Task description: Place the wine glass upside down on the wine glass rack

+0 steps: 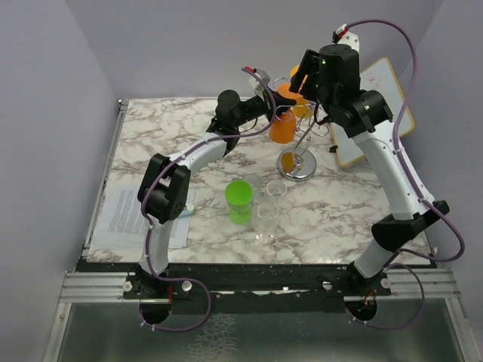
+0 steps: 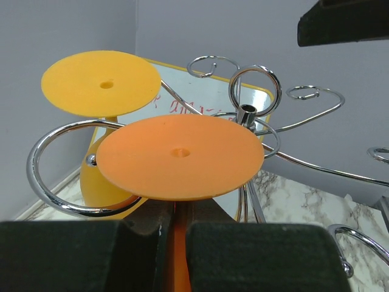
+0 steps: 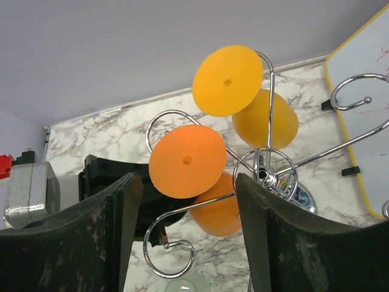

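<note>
The left jaws were clenched on the stem of the orange glass (image 2: 180,157), which was upside down: its round foot lay flat just above the jaws and its bowl hung below them. Gripping low on the stem left the foot free. That was likely deliberate, since the foot has to ride on the wire while the stem slips into the slot. The glass sat up among the curled arms of the rack (image 3: 265,173). Beyond it from the left jaws, a yellow glass (image 3: 228,79) hung inverted from the next arm. In the right wrist view one wire arm crossed just under the orange foot, close against the stem. Whether the foot bore on that wire or was carried wholly by the jaws could not be told. The right jaws were released and wide apart above the rack, grasping nothing, with both glasses showing in the gap between them; they were starting to close, likely to take the orange foot. The task seemed close to its end, with the foot to be seated and the stem let go. A sideways nudge could rock the thin rack on the worktop (image 1: 173,128) or knock the yellow glass.
</note>
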Motion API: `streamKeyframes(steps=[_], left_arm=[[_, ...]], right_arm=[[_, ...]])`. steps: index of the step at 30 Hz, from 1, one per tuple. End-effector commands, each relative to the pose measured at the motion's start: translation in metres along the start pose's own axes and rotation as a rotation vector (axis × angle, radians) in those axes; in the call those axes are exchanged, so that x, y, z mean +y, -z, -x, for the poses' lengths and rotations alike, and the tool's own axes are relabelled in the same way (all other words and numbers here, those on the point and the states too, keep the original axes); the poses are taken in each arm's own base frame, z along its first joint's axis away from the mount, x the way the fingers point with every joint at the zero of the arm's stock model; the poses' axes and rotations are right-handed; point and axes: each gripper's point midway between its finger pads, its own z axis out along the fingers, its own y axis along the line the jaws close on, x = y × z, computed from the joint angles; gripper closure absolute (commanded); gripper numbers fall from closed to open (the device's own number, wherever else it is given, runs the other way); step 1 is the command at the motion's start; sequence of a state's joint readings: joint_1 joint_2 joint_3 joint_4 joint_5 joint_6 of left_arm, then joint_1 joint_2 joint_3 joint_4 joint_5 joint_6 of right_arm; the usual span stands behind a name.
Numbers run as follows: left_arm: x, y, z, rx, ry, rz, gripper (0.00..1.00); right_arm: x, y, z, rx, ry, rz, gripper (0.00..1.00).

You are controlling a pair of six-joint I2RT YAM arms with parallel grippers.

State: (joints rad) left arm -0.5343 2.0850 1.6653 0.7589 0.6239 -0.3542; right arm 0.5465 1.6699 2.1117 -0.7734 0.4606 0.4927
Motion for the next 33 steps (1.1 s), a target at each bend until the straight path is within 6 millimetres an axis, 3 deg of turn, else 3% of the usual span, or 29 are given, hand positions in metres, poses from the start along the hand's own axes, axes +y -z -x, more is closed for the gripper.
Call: streamKeyframes(steps=[1,9,18,33], left_arm=[[-0.007,0.006,0.010,-0.001,-0.020,0.005,1.00],[-0.015,0.009,0.020,-0.029,-0.086,-0.023,1.00],[-0.024,0.010,0.035,-0.086,-0.136,-0.055,1.00],[-0.036,0.013,0.042,-0.106,-0.130,-0.088,1.00]], right_arm=[[0.006,0.010,-0.010,0.089,0.039,0.066,0.32],[0.017,0.005,-0.031,0.169,-0.085,0.088,0.42],[0.014,-0.002,-0.049,0.182,-0.302,0.027,0.42],[0.005,-0.015,-0.029,0.002,-0.520,-0.012,0.48]])
